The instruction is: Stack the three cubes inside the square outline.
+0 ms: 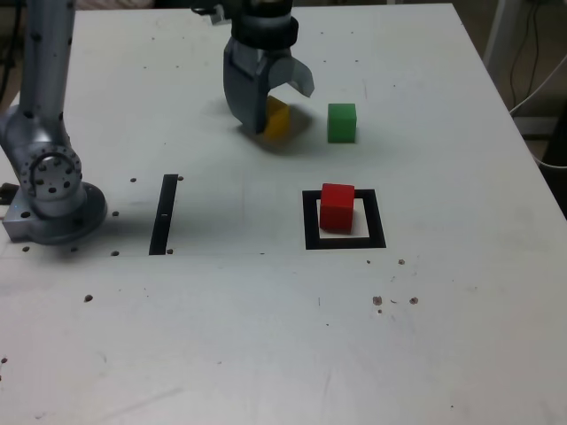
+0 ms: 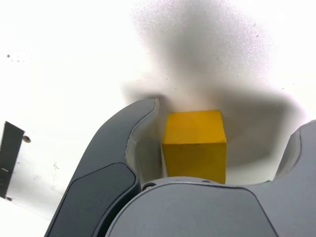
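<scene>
Arm: grey jointed robot arm [image 1: 46, 71], on the exterior view's left, where one section stands nearly upright above a rounded joint; at the top centre of that view its wrist end points down toward the white desk [image 1: 177, 336].
Strip: thin, straight, flat black strip [image 1: 164, 214], between the arm's rounded joint and the square outline.
Claw: dark grey two-jawed claw [image 1: 283, 111], low over the desk, its jaws parted wider than the yellow cube between them. The wrist view shows one jaw close beside the cube and a clear gap to the other; no grip is seen. Whether the nearer jaw touches the cube cannot be told.
Square outline: thick black square frame with a white centre [image 1: 311, 223], flat on the desk right of the strip in the exterior view; it encloses one block, the red cube, set toward the frame's left side in that view.
Yellow cube: small solid yellow block [image 1: 278, 122], on the desk between the jaws and partly hidden; the wrist view shows a brighter top face and a darker side face.
Red cube: small solid red block [image 1: 337, 205], upright within the outline, top face brighter than the front.
Green cube: small solid green block [image 1: 342, 123], upright on the desk, outside the outline and apart from the claw; its top is paler than its front.
</scene>
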Controlling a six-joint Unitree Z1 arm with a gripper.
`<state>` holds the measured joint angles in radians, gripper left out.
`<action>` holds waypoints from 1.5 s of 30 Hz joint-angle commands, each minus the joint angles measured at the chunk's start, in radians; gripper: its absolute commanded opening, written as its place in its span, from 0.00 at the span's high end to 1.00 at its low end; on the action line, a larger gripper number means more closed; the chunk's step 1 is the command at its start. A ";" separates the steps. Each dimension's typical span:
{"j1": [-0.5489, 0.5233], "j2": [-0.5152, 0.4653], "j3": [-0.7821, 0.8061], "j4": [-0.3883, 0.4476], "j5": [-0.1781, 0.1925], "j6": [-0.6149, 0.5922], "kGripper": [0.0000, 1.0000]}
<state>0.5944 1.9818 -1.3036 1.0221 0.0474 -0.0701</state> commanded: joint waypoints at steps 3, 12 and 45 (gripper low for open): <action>-0.003 0.007 0.000 -0.002 -0.001 -0.013 0.15; -0.014 0.006 -0.001 -0.008 -0.001 -0.026 0.37; -0.070 -0.067 -0.013 -0.016 0.027 -0.008 0.85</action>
<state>0.5329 1.9267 -1.3082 0.9942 0.0703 -0.0797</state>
